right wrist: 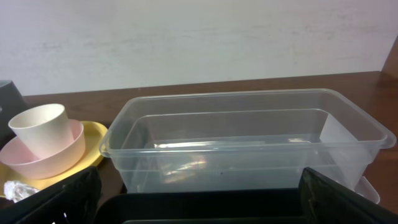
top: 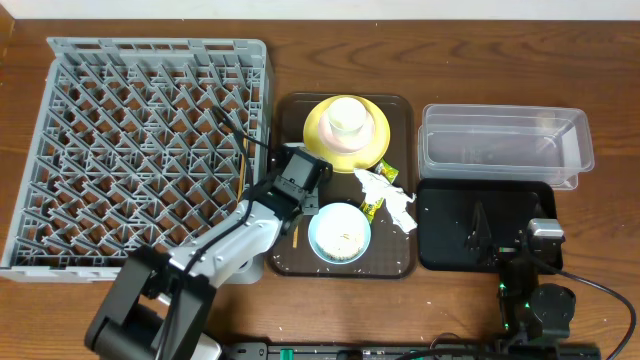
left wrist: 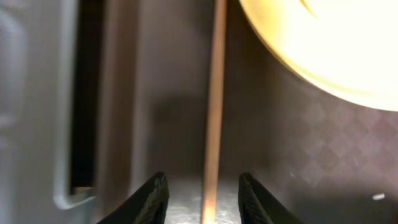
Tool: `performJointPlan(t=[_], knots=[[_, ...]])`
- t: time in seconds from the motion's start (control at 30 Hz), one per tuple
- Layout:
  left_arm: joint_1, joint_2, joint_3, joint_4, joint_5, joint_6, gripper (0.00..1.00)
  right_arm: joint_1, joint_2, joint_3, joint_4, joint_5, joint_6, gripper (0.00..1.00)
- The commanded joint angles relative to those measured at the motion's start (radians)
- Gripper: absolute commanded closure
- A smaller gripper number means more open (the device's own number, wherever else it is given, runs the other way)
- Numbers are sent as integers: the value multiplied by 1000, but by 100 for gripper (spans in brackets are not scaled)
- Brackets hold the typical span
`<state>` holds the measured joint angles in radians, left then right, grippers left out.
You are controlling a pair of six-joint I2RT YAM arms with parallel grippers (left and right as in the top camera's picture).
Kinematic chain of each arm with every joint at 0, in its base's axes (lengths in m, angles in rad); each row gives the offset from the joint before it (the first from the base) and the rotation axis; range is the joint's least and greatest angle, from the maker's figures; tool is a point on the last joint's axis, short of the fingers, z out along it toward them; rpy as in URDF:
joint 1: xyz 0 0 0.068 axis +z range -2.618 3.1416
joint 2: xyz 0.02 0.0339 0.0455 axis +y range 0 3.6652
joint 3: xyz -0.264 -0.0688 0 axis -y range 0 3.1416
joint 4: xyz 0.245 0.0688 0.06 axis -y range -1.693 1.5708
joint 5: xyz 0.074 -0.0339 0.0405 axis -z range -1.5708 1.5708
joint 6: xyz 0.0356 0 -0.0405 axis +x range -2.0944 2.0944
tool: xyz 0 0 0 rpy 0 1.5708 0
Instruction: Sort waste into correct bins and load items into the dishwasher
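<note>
My left claw (left wrist: 202, 182) hangs half-spread astride the wooden chopstick (left wrist: 214, 93) lying by the left edge of the brown tray (left wrist: 298, 155), and it looks light, stiff and roll-prone, so I'd pinch squarely near mid-length.

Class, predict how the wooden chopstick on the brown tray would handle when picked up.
The chopstick looks thin and straight, so probably stiff and light. Lying flat on the brown tray, its slim shaft may roll or slip when pinched.
</note>
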<state>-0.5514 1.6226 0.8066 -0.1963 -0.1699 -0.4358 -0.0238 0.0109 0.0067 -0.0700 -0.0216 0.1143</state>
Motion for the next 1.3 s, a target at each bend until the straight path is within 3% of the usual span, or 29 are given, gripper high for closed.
performJointPlan(t=[0.0,0.3,0.4,0.43,0.77,0.9,1.07,1.27], knots=[[3,36,16,15,47,43,62,10,-5,-1,-4,6,8,1],[3,145,16,39,47,43,63,10,-5,-1,-4,6,8,1],[3,167,16,45,47,43,81,10,-5,-1,-4,6,8,1],[3,166,16,44,47,43,92,10,-5,-1,-4,6,8,1],[3,-33,17,30,-6,51,92,10,-5,-1,-4,6,8,1],[3,-209,17,18,-23,115,92,10,-5,-1,-4,6,8,1],[9,-405,17,-26,-176,221,92,10,-5,-1,-4,6,8,1],[75,-484,17,-108,-190,278,92,10,-5,-1,-4,6,8,1]])
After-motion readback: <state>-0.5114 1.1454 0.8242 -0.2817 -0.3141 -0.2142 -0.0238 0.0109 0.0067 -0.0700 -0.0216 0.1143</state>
